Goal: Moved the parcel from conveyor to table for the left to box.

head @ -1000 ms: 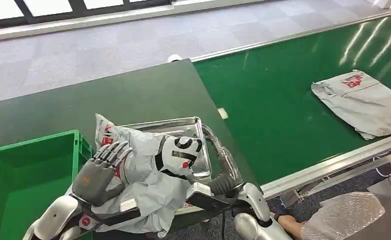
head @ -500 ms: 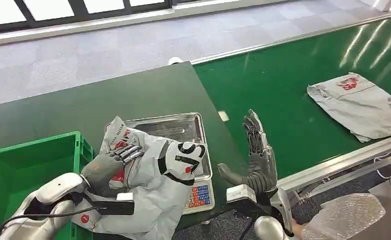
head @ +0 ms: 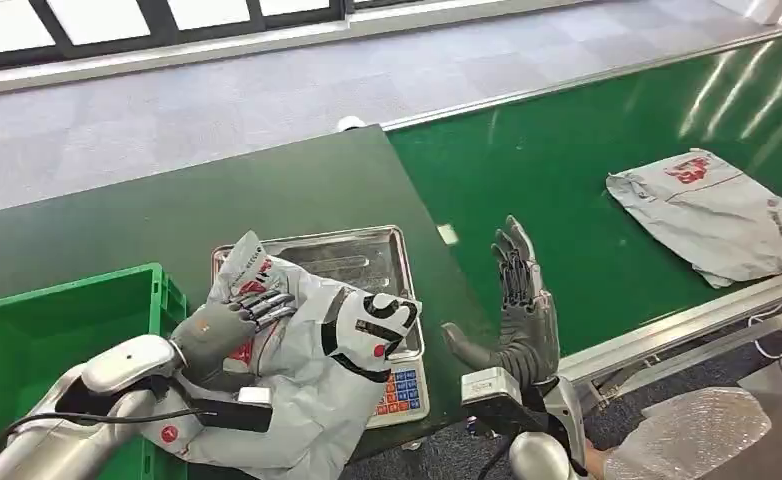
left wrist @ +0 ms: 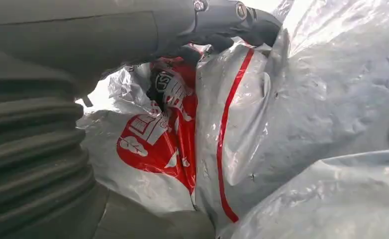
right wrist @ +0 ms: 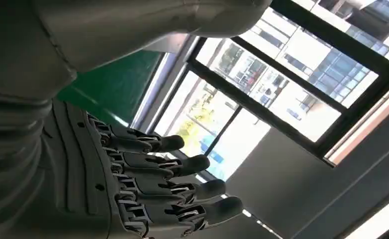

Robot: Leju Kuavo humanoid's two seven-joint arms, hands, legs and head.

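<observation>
A crumpled grey parcel point(head: 307, 390) with red and black print lies across the silver scale point(head: 367, 255) at the table's near edge. My left hand point(head: 229, 328) sits on the parcel's left part, fingers curled into the plastic. In the left wrist view the dark fingers point(left wrist: 242, 20) hook over a fold of the grey parcel point(left wrist: 307, 124) beside its red label. My right hand point(head: 517, 320) stands upright and open, fingers spread, to the right of the scale at the table's edge, holding nothing. In the right wrist view the same right hand point(right wrist: 147, 189) shows straight fingers against windows.
A green box point(head: 27, 340) stands at the left of the dark green table point(head: 167, 210), right beside my left arm. A second grey parcel point(head: 717, 215) lies on the green conveyor point(head: 567, 170) at the right. A person's arm in a shiny, bubble-textured sleeve is at the lower right.
My right hand has let go of the parcel and drawn away to the right, rising open. My left hand's fingers have curled onto the parcel.
</observation>
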